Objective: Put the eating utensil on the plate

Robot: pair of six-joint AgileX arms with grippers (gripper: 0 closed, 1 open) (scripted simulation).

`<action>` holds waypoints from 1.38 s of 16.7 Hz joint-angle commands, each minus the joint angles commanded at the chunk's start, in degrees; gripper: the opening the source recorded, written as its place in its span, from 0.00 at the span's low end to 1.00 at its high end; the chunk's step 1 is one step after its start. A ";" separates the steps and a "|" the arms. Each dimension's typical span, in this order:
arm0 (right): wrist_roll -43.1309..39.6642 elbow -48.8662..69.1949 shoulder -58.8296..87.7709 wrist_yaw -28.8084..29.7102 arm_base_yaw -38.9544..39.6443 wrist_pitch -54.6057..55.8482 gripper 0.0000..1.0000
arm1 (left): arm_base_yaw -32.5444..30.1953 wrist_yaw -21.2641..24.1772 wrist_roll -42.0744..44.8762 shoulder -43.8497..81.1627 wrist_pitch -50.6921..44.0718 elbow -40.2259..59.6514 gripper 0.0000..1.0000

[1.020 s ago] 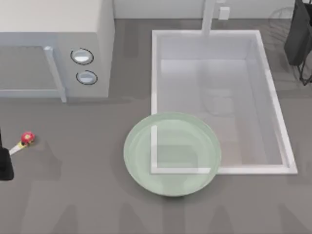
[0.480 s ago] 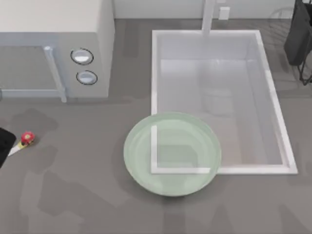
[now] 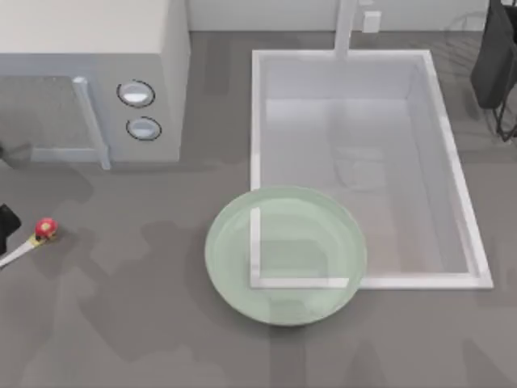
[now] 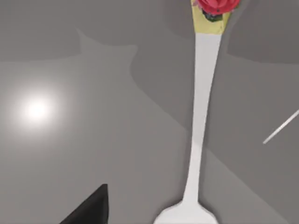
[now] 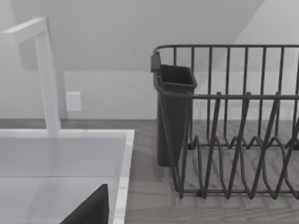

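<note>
A grey desk (image 3: 121, 323) carries everything. At its left edge, near the front, the spoon (image 3: 32, 240) lies flat, red knob toward the middle. The left gripper (image 3: 5, 220) sits just beside it; whether its fingers are open I cannot tell. The pale green plate (image 3: 285, 255) rests well apart, overlapping the sink's (image 3: 454, 162) front corner.

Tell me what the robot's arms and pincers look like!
They look black. The left pincer is a plain dark blocky shape at the table's left edge, beside the spoon. In the left wrist view, a black pointed tip pokes in. The right arm is out of sight in the top view.
</note>
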 joint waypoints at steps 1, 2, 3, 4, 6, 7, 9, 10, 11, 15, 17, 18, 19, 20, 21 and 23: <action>0.00 0.00 0.00 0.00 0.00 0.00 1.00 | 0.17 -0.02 1.36 2.44 -1.43 1.97 1.00; 0.00 0.00 0.00 0.00 0.00 0.00 1.00 | 0.30 -0.04 2.45 4.48 -2.56 3.61 1.00; 0.00 0.00 0.00 0.00 0.00 0.00 1.00 | 0.39 -0.04 3.27 5.99 -3.39 4.88 1.00; 0.00 0.00 0.00 0.00 0.00 0.00 1.00 | 0.45 -0.04 3.79 6.91 -3.89 5.71 1.00; 0.00 0.00 0.00 0.00 0.00 0.00 1.00 | 0.47 -0.04 4.01 7.26 -4.10 6.08 1.00; 0.00 0.00 0.00 0.00 0.00 0.00 1.00 | 0.47 -0.04 4.01 7.26 -4.10 6.08 1.00; 0.00 0.00 0.00 0.00 0.00 0.00 1.00 | 0.16 -0.05 3.94 7.07 -3.97 5.91 1.00; 0.00 0.00 0.00 0.00 0.00 0.00 1.00 | 0.18 -0.05 3.93 7.04 -3.88 5.77 1.00; 0.00 0.00 0.00 0.00 0.00 0.00 1.00 | 0.25 -0.05 3.92 6.90 -3.41 5.10 1.00; 0.00 0.00 0.00 0.00 0.00 0.00 1.00 | 0.64 -0.06 4.19 7.10 2.09 -0.32 1.00; 0.00 0.00 0.00 0.00 0.00 0.00 1.00 | 0.82 -0.06 4.38 8.40 6.30 -3.19 1.00; 0.00 0.00 0.00 0.00 0.00 0.00 1.00 | 0.89 -0.06 4.45 9.37 8.49 -4.43 1.00; 0.00 0.00 0.00 0.00 0.00 0.00 1.00 | 0.92 -0.06 4.50 10.53 10.60 -5.46 1.00; 0.00 0.00 0.00 0.00 0.00 0.00 1.00 | 0.91 -0.05 4.51 11.82 12.54 -6.22 1.00; 0.00 0.00 0.00 0.00 0.00 0.00 1.00 | 0.86 -0.04 4.49 13.18 14.26 -6.66 1.00; 0.00 0.00 0.00 0.00 0.00 0.00 1.00 | 0.69 -0.02 4.35 15.71 16.79 -6.65 1.00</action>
